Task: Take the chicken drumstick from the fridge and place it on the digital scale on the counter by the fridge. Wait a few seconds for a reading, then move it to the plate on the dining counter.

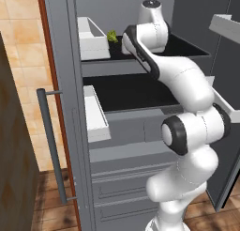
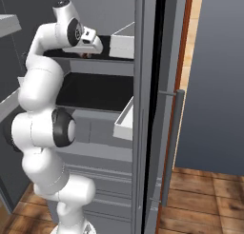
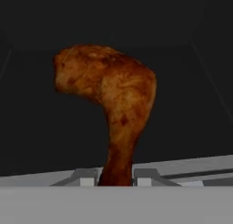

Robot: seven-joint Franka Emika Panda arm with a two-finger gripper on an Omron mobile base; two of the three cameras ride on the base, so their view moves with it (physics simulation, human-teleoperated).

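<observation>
The chicken drumstick [image 3: 109, 91], glossy orange-brown, fills the middle of the hand view against the dark inside of the fridge [image 1: 70, 84]. Its thin bone end runs down between my gripper's [image 3: 116, 178] two tips, which are shut on it. In the right base view my hand reaches onto the upper black shelf [image 2: 64, 53], and a bit of the drumstick [image 2: 86, 53] shows under it. In the left base view the arm hides the hand.
A small green leafy vegetable [image 1: 112, 36] lies on the same upper shelf, left of the arm. White door bins [image 1: 91, 37] [image 1: 96, 115] hang on the open door, whose long grey bar handle [image 1: 49, 141] stands at the left. A lower black shelf [image 1: 131, 91] lies beneath.
</observation>
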